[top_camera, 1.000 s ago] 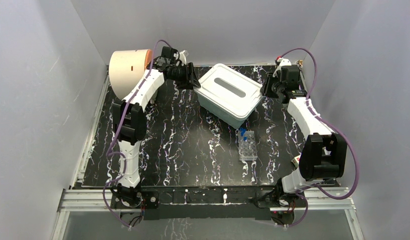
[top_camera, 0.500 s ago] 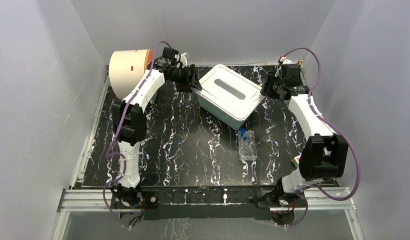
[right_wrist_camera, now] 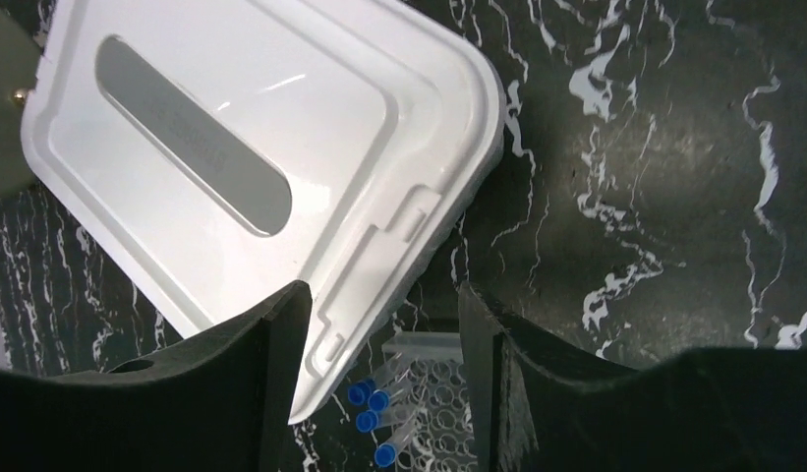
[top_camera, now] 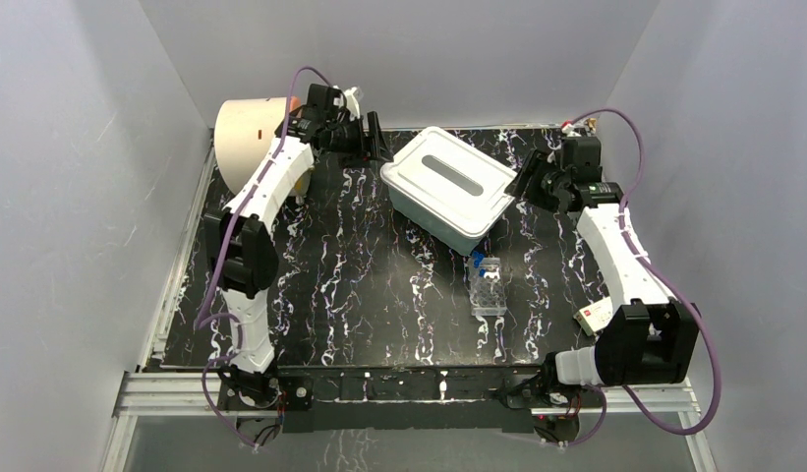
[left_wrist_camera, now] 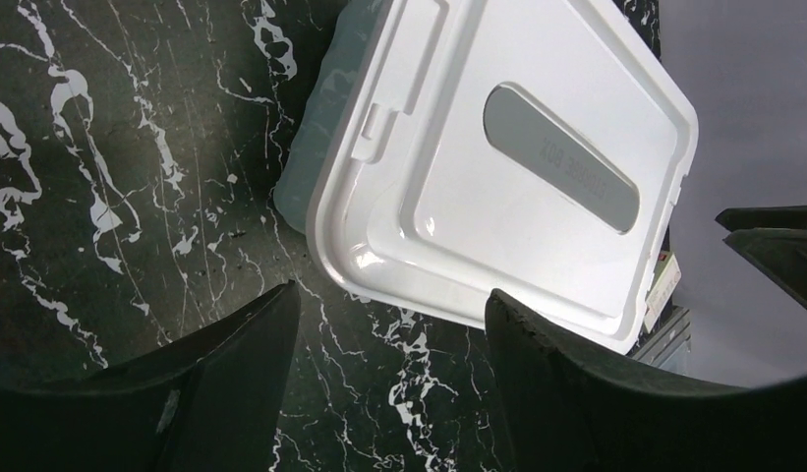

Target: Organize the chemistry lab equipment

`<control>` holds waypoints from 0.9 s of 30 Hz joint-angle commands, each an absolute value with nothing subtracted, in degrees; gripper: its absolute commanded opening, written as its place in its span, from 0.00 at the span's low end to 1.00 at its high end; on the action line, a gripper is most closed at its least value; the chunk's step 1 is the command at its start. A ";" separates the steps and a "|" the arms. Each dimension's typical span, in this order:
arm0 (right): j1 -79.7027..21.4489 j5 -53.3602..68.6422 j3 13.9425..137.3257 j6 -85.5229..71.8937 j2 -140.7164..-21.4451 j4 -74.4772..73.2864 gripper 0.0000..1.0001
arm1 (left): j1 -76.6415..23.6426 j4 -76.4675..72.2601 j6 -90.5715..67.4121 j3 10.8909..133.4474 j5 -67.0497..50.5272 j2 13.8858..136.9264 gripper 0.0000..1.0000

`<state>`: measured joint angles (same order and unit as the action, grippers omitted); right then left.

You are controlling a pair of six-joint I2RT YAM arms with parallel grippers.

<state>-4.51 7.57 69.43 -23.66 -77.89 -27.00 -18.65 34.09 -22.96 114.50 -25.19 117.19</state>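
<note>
Lab equipment (top_camera: 488, 283) can't go into the box (top_camera: 448, 184), upper centre, with its lid on. Left gripper (left_wrist_camera: 389, 293) and right gripper (right_wrist_camera: 384, 288), flanking it, gape empty. A sweeping arm could tip the rack (top_camera: 490, 297), below centre, spilling tubes (top_camera: 477, 261).

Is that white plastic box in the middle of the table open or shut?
Shut. The lid lies flat over the whole storage box, its rim overhanging the walls in every view. Whether it is latched, cannot tell.
</note>
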 commanded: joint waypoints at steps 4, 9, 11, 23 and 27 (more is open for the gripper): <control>-4.59 12.34 64.24 -31.64 -76.87 -26.76 0.69 | -18.89 32.33 -24.38 110.10 -23.66 112.81 0.69; -4.64 15.58 62.16 -33.43 -79.98 -20.32 0.69 | -18.88 31.22 -24.70 107.77 -22.57 111.05 0.71; -4.60 16.48 62.71 -33.49 -81.66 -18.47 0.62 | -18.88 31.12 -24.64 106.91 -21.94 110.27 0.71; -4.63 17.36 66.62 -28.31 -88.85 -13.32 0.41 | -18.87 31.26 -24.72 98.32 -18.13 101.39 0.74; -4.65 17.20 69.25 -25.94 -91.40 -12.22 0.41 | -18.86 31.29 -25.26 94.51 -16.06 96.93 0.76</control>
